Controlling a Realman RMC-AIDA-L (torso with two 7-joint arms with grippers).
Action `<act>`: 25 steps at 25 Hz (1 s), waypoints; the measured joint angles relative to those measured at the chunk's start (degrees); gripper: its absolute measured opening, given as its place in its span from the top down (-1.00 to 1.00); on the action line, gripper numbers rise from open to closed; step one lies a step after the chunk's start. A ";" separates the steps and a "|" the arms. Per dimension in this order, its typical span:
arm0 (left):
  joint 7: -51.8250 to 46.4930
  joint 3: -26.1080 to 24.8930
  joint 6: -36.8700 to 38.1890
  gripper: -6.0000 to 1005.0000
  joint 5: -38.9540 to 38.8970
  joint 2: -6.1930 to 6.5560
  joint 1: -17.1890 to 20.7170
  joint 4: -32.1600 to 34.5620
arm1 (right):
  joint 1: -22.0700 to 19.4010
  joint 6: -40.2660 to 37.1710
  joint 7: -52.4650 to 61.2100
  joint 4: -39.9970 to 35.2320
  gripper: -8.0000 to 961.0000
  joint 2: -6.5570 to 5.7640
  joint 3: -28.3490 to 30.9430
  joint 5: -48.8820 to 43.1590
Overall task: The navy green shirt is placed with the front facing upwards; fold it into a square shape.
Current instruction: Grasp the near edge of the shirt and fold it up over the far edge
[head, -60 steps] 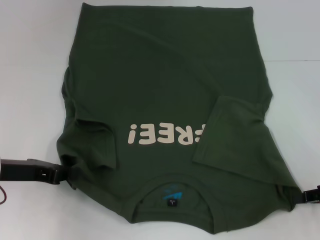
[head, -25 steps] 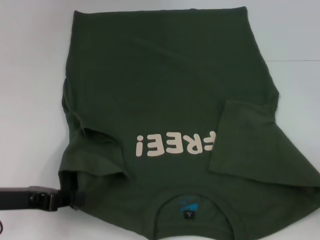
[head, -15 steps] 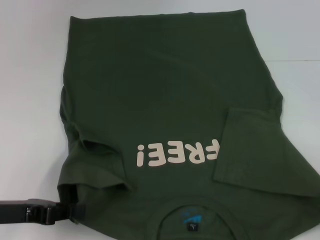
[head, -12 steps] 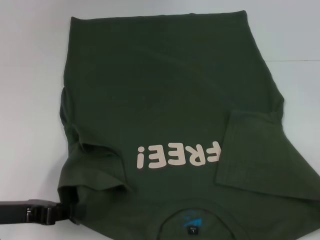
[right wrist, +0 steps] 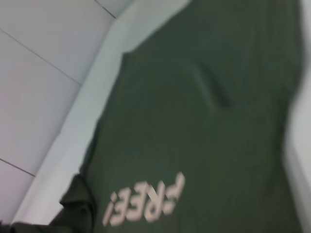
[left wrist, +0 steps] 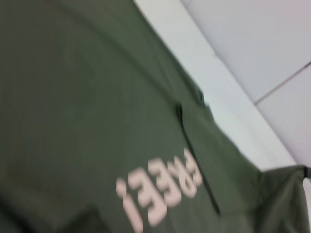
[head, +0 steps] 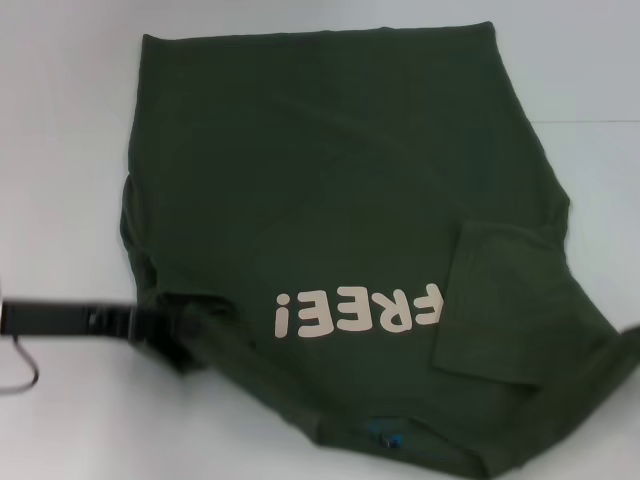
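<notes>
The navy green shirt (head: pixel 330 200) lies front up on the white table (head: pixel 60 130), filling most of the middle, its cream FREE! lettering (head: pixel 358 311) upside down to me in the near half. The far hem runs straight across the far side. The right sleeve (head: pixel 500 300) is folded inward over the body, just right of the lettering. The near collar edge is lifted and bunched, with only a scrap of the blue neck label (head: pixel 385 436) showing at the near edge.

My left gripper (head: pixel 165 328) is at the shirt's near left corner, pressed into the cloth, which is gathered and raised around it; the fingers are closed on the fabric. My right gripper (head: pixel 630 335) shows only as a blurred dark tip at the near right corner, where the cloth is pulled up; it is closed on the fabric too.
</notes>
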 joint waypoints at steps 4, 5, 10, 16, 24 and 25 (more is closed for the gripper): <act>-1.03 -0.42 -5.37 0.89 -1.09 2.20 -5.72 -3.66 | 5.24 3.43 1.15 0.02 0.92 -0.52 0.11 1.28; -1.15 -0.43 -6.99 0.89 -1.22 2.60 -6.94 -4.42 | 6.36 4.57 1.58 0.08 0.92 -0.60 0.06 1.41; -1.00 -0.38 -17.94 0.90 -1.38 3.36 -12.15 -8.26 | 12.30 12.32 2.44 0.26 0.92 -0.52 -0.61 3.52; 2.41 0.42 -33.53 0.88 -3.14 2.61 -16.85 -12.97 | 18.19 23.90 1.53 2.83 0.93 0.51 -2.13 5.09; 14.08 0.67 -53.32 0.85 -10.53 1.07 -22.05 -22.12 | 22.11 41.40 -1.85 6.99 0.93 1.75 -8.87 11.73; 16.16 0.71 -55.38 0.85 -11.58 0.70 -22.67 -23.12 | 22.54 43.79 -2.56 7.43 0.93 1.88 -9.91 13.13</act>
